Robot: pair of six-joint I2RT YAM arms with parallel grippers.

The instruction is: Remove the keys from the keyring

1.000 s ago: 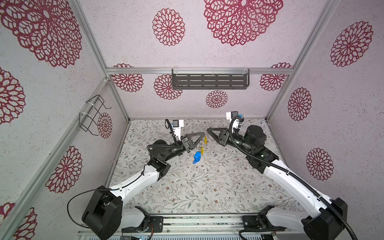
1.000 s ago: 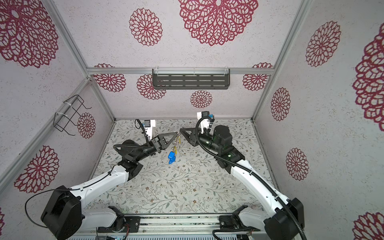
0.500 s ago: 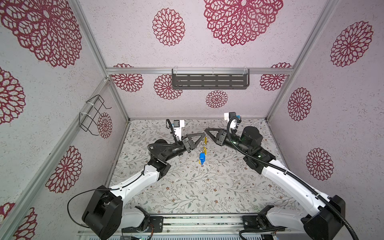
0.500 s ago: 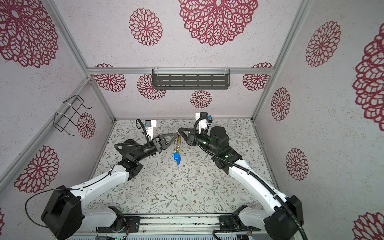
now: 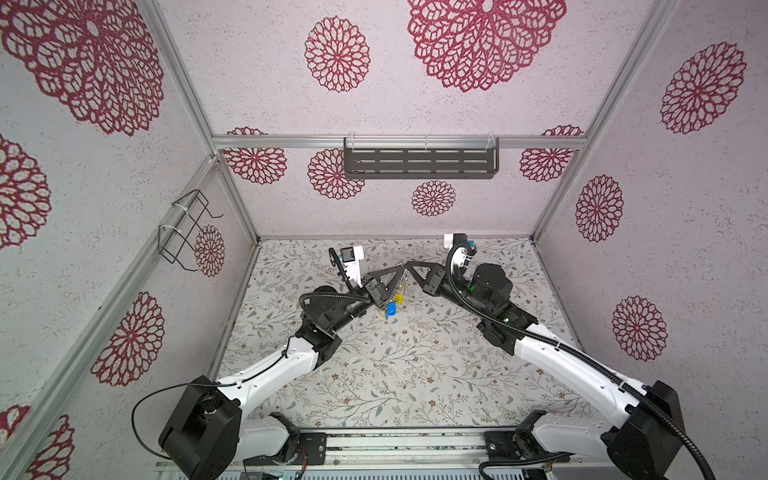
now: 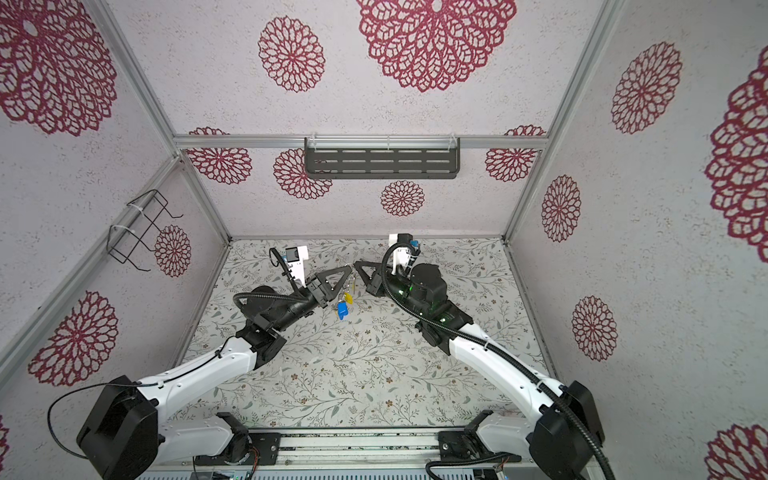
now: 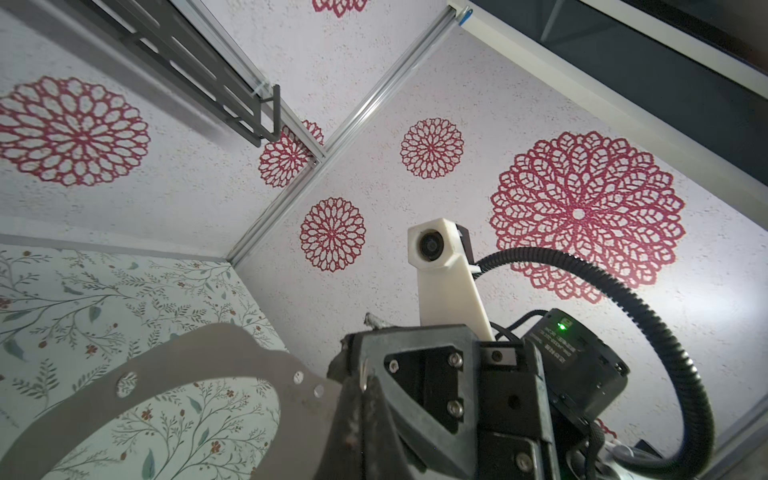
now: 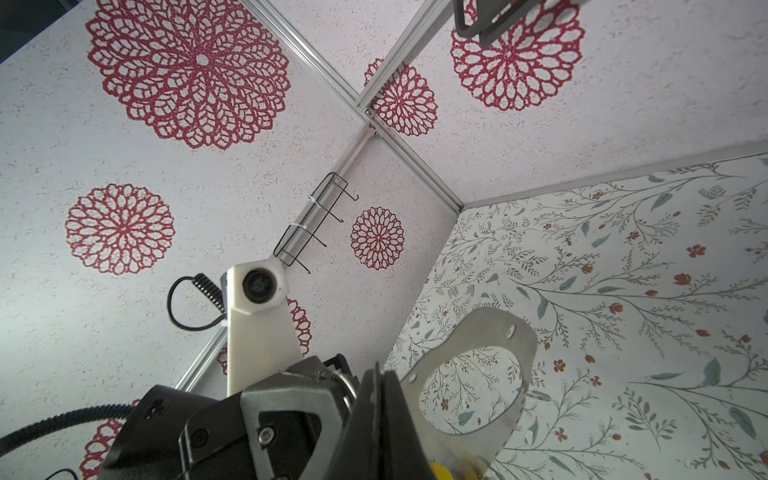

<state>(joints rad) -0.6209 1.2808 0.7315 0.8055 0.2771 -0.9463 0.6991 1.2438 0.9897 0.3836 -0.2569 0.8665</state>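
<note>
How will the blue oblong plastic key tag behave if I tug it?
Likely swings freely: the blue oblong plastic key tag hangs loose below the flat grey metal keyring. Probably light, being small plastic. It may tangle with the yellow plastic tag beside it.

The keyring (image 7: 199, 353) is flat grey metal, matt and smooth. The keys (image 5: 391, 310) are glossy plastic, blue and yellow, on shiny rings. Underneath, the table (image 5: 374, 374) wears a matt floral print. The walls (image 5: 415, 104) look rough and grainy. At twelve o'clock, the shelf (image 5: 419, 163) is dark matt metal; at ten, the rack (image 5: 183, 232) is thin black wire.
</note>
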